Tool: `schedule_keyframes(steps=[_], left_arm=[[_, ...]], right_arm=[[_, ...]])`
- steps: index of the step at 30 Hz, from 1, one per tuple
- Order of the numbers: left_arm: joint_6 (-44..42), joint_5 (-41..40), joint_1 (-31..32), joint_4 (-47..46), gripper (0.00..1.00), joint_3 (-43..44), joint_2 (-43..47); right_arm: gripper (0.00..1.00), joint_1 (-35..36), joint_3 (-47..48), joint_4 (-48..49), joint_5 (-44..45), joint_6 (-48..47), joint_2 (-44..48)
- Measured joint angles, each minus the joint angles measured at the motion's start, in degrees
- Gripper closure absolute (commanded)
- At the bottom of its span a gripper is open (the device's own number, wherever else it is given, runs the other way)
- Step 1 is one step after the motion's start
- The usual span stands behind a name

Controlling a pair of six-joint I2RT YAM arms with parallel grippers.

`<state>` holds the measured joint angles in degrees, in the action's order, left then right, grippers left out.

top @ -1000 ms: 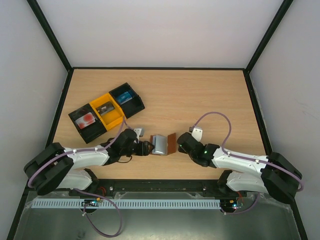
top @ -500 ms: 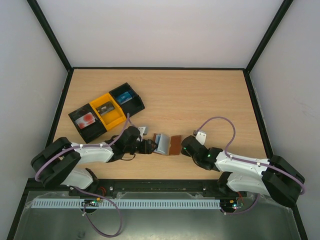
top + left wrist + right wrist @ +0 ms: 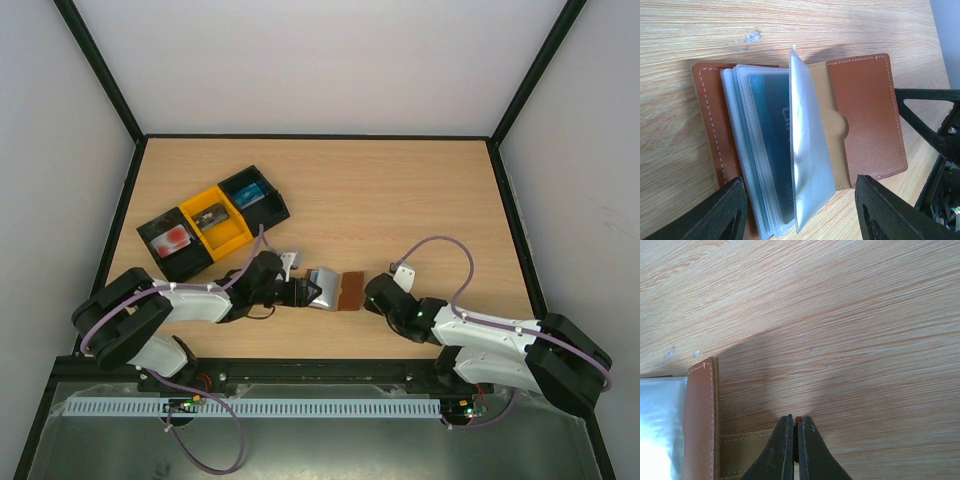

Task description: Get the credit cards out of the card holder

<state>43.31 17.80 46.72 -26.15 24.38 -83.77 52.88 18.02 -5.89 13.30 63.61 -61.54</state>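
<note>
Left wrist — card holder point(image 3: 867, 115) open, right gripper point(image 3: 794, 420) closed

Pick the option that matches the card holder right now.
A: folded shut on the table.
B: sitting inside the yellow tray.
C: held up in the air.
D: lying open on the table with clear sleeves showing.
D: the card holder lies spread open on the wooden table, and its clear sleeves fan up from the spine.
</note>
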Motion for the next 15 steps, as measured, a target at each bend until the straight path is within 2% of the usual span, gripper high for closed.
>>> schedule_keyframes(steps=[15], left_arm=[[1.25, -1.92, -0.02, 0.35, 0.4, -0.02, 0.22]], right_arm=[[0.98, -0.37, -1.49, -0.7, 1.46, 2.84, -0.09]])
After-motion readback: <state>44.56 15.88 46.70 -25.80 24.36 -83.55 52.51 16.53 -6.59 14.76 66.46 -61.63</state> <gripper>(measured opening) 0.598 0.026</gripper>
